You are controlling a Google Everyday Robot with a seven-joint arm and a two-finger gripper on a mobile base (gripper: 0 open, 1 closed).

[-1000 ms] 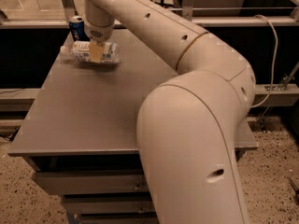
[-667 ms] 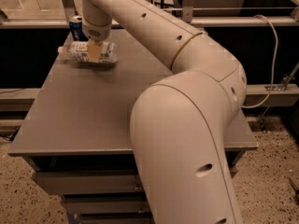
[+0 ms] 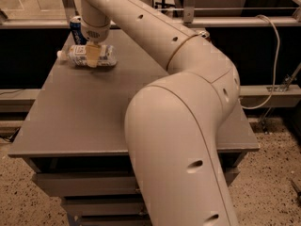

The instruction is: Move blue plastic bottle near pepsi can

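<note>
The blue plastic bottle point(image 3: 76, 55) lies on its side at the far left of the grey table point(image 3: 94, 121), with its white cap pointing left. My gripper point(image 3: 92, 58) comes down from above and is open over the bottle's middle, one tan finger pad point(image 3: 93, 53) showing in front of it. The pepsi can point(image 3: 75, 30) stands upright just behind the bottle at the table's far left corner, partly hidden by my wrist. The bottle and the can are a short way apart.
My big white arm point(image 3: 178, 126) covers the right half of the table. A metal railing point(image 3: 235, 21) runs behind the table, with a white cable point(image 3: 275, 55) hanging at the right. Drawers sit under the table's front edge, above a speckled floor.
My gripper has shifted slightly to the left and let go of the bottle. The arm's elbow has swung a little to the left too. The can has not moved.
</note>
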